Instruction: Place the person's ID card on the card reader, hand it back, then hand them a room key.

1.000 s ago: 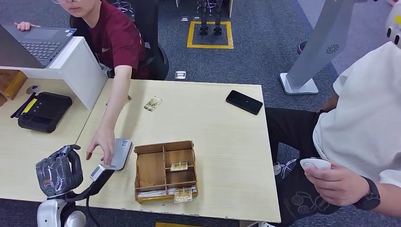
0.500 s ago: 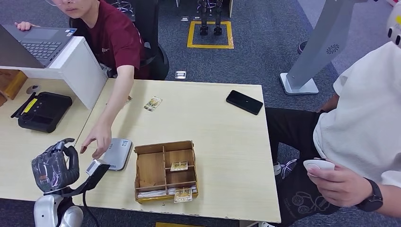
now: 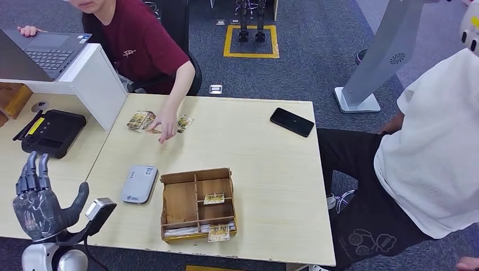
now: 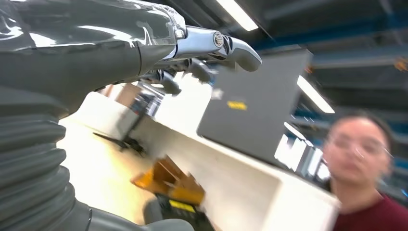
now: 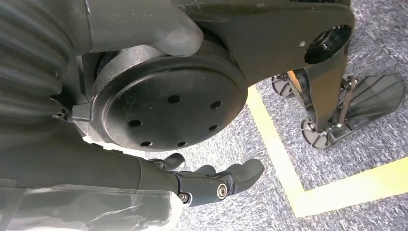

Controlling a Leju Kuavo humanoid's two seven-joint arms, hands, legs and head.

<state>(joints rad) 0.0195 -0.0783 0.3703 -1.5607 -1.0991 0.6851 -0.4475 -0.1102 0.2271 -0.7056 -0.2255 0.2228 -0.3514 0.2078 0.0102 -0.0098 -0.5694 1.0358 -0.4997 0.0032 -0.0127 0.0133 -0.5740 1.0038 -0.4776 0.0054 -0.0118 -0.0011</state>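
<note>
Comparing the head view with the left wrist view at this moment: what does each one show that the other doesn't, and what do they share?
Head view alone: the card reader lying flat on the table, the wooden organizer beside it, a black phone, cards at the far edge under the person's hand, and a second person in white.

Left wrist view alone: overhead ceiling lights and the laptop's dark lid from behind.

Shared: the left hand, fingers spread and holding nothing, the person in the maroon shirt, and the white divider.

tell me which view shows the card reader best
Head view: the card reader lies whole and sharp on the table, left of the wooden tray. Left wrist view is blurred; right wrist view faces the floor.
</note>
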